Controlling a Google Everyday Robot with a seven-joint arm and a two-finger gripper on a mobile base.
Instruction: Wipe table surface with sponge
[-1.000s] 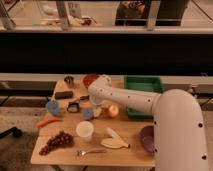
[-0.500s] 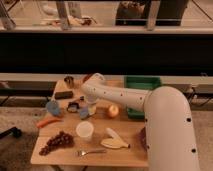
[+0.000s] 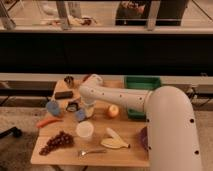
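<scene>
The light-blue sponge [image 3: 80,115] lies on the tan table surface [image 3: 125,127], left of centre, above the white cup [image 3: 84,130]. My white arm reaches in from the lower right and bends down over the left middle of the table. The gripper [image 3: 86,109] hangs at the arm's end, right over or against the sponge's upper right edge. The wrist hides how it meets the sponge.
A small dark object [image 3: 73,106] and a darker-blue lumpy thing [image 3: 53,107] lie left of the sponge. Around them are a carrot [image 3: 47,122], grapes [image 3: 56,141], a fork [image 3: 92,151], a pale yellow piece [image 3: 116,140], an orange fruit [image 3: 113,110], a green tray [image 3: 142,86], a black block [image 3: 63,94] and a metal cup [image 3: 69,80].
My arm has swung left and its big forearm has come closer in front of the table's right side. The gripper end has stayed at about the same height. The sponge has moved a little left.
</scene>
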